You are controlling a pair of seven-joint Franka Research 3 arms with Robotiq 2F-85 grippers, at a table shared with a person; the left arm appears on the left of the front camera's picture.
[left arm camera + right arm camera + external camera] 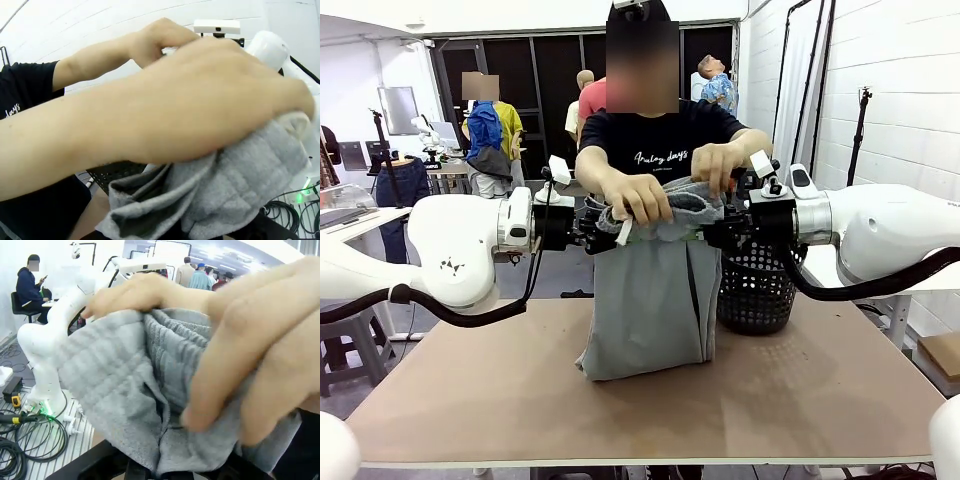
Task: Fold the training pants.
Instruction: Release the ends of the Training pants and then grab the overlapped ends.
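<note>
The training pants (650, 290) hung between the left gripper (590, 230) and the right gripper (718, 228), both pinched onto the waistband, the hem resting on the brown table (820, 390) (black basket (760, 295) behind). A person's hands (642, 198) gripped the waistband before a white brick wall (910, 90).

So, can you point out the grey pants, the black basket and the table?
grey pants (650, 300), front view, hanging leg fabric
black basket (757, 300), front view, mesh side wall
table (820, 390), front view, bare brown top

training pants (650, 300): hem on table (820, 400) | left tool (592, 232), right tool (712, 235): gripping waistband (690, 204)
</note>
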